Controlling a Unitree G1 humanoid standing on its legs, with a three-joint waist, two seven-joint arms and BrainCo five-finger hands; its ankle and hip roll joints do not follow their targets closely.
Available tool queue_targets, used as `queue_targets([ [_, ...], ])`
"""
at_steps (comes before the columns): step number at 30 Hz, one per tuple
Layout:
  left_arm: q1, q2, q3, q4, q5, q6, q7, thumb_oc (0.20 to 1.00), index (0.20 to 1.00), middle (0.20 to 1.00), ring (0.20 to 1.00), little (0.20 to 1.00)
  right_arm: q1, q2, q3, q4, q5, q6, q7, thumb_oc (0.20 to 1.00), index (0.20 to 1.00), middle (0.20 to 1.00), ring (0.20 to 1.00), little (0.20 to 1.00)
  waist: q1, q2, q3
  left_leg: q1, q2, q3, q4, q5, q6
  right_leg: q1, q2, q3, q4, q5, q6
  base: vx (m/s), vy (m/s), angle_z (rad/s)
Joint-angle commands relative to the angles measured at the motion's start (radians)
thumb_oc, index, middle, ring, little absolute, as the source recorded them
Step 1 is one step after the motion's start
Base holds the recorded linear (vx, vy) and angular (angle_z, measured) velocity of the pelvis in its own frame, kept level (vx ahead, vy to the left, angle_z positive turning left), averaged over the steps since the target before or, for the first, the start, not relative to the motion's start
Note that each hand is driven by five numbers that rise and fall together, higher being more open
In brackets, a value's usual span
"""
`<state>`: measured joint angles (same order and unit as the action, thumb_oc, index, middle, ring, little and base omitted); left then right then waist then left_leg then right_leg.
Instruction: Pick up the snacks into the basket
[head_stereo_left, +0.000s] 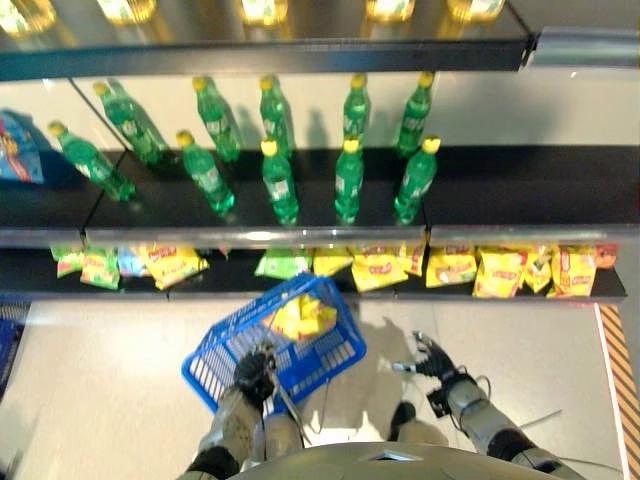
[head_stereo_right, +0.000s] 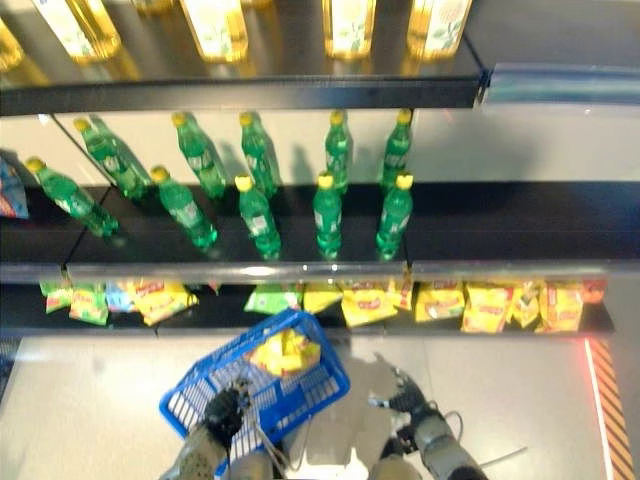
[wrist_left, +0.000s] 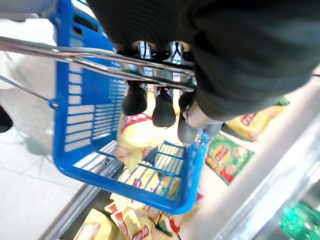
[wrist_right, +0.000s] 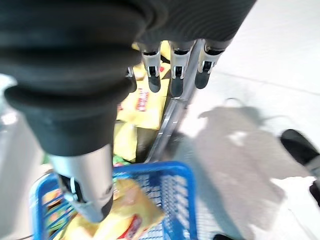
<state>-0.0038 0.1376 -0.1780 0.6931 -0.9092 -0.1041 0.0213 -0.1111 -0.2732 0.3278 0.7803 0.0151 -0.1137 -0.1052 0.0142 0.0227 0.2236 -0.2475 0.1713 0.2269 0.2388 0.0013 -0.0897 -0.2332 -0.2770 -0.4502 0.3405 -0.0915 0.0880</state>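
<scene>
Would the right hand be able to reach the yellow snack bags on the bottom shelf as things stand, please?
Probably yes. The right hand is open and holds nothing, and bare floor lies between it and the yellow snack bags on the bottom shelf. The basket, held by the left hand, sits off to the side.

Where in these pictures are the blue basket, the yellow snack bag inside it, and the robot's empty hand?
blue basket (head_stereo_left: 211, 381): left eye view, near rim.
yellow snack bag (head_stereo_left: 301, 317): left eye view, bag's middle.
right hand (head_stereo_left: 432, 357): left eye view, palm.

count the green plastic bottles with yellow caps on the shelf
10 green plastic bottles, all on the black middle shelf: five in a front row, five in a row behind them. None seems hidden.
</scene>
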Motion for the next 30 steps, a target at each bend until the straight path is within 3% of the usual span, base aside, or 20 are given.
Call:
queue_targets([
  [1, 0.022, -0.003, -0.023, -0.176, -0.104, -0.064, 0.002, 0.200, 0.200, 0.200, 0.200, 0.200, -0.034, -0.033, -0.025, -0.130, 0.057, -0.056, -0.039, 1.000, 1.000, 1.000, 1.000, 1.000, 0.008, -0.006, 0.056, -0.147, 0.036, -0.012, 0.208, -0.060, 0.030, -0.088, -0.032, 0.027, 0.116, 0.038, 0.034, -0.12, 0.042, -0.16],
  [6, 0.016, 0.008, -0.030, -0.225, -0.136, -0.078, 0.012, 0.200, 0.200, 0.200, 0.200, 0.200, -0.060, -0.041, -0.054, -0.218, 0.101, -0.083, -0.050, 1.000, 1.000, 1.000, 1.000, 1.000, 0.005, 0.000, 0.083, -0.260, 0.071, -0.013, 0.373, -0.146, 0.025, -0.219, -0.064, 0.062, 0.281, -0.030, 0.046, -0.05, 0.042, -0.08],
  [11, 0.014, 0.011, -0.032, -0.240, -0.156, -0.087, 0.010, 0.200, 0.200, 0.200, 0.200, 0.200, -0.059, -0.035, -0.113, -0.357, 0.198, -0.141, -0.059, 1.000, 1.000, 1.000, 1.000, 1.000, -0.004, 0.005, 0.092, -0.326, 0.082, -0.017, 0.459, -0.181, 0.028, -0.286, -0.080, 0.078, 0.356, -0.061, 0.043, -0.01, 0.037, -0.08],
  [19, 0.039, 0.029, -0.074, -0.251, -0.185, -0.084, 0.015, 0.200, 0.200, 0.200, 0.200, 0.200, -0.157, -0.036, -0.204, -0.542, 0.225, -0.186, -0.177, 1.000, 1.000, 1.000, 1.000, 1.000, -0.002, 0.010, 0.080, -0.333, 0.077, -0.029, 0.464, -0.195, 0.027, -0.286, -0.092, 0.071, 0.371, -0.075, 0.051, 0.04, 0.011, 0.03],
  [27, 0.066, 0.045, -0.129, -0.255, -0.190, -0.064, 0.003, 0.200, 0.200, 0.200, 0.200, 0.200, -0.340, -0.046, -0.221, -0.477, 0.272, -0.181, -0.240, 1.000, 1.000, 1.000, 1.000, 1.000, 0.029, 0.013, 0.077, -0.336, 0.074, -0.038, 0.469, -0.198, 0.023, -0.275, -0.100, 0.063, 0.371, -0.079, 0.055, 0.02, -0.002, 0.04],
  [30, 0.084, 0.064, -0.148, -0.275, -0.192, -0.054, -0.001, 0.200, 0.200, 0.200, 0.200, 0.200, -0.464, -0.088, -0.224, -0.401, 0.256, -0.163, -0.279, 1.000, 1.000, 1.000, 1.000, 1.000, 0.051, 0.014, 0.069, -0.337, 0.070, -0.040, 0.460, -0.193, 0.020, -0.272, -0.104, 0.055, 0.369, -0.079, 0.059, 0.01, -0.003, 0.03],
])
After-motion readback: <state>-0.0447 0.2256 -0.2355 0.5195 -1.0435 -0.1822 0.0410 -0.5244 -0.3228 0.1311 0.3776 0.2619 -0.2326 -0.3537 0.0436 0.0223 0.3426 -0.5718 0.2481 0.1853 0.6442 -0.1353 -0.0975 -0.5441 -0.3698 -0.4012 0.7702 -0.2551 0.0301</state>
